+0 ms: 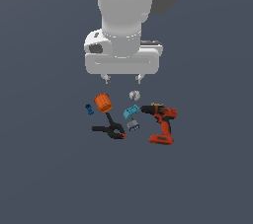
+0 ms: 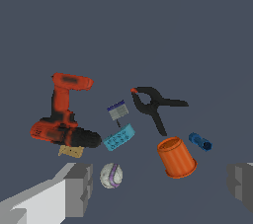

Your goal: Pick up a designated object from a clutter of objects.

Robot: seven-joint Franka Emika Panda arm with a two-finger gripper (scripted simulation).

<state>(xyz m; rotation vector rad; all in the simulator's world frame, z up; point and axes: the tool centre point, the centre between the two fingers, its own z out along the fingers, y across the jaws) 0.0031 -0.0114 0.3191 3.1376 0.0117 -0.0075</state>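
Note:
The designated object, a small teal blocky piece (image 1: pixel 131 112) (image 2: pixel 119 138), lies on the floor in the middle of the clutter of objects, between the red-and-black drill (image 1: pixel 161 123) (image 2: pixel 63 115) and the orange ridged cylinder (image 1: pixel 103 102) (image 2: pixel 176 157). My gripper (image 1: pixel 122 78) (image 2: pixel 160 188) hangs open above the clutter, holding nothing. One grey finger (image 2: pixel 78 188) shows beside the small grey ball (image 1: pixel 134 94) (image 2: pixel 111 175). The other finger (image 2: pixel 242 186) sits at the picture's edge.
A black spring clamp (image 1: pixel 111 129) (image 2: pixel 154 104) lies beside the cylinder. A tiny dark-blue piece (image 1: pixel 89 109) (image 2: pixel 200 141) sits at the clutter's edge on the exterior view's left. A small grey-and-purple block (image 1: pixel 133 126) (image 2: pixel 117 110) lies close to the teal piece.

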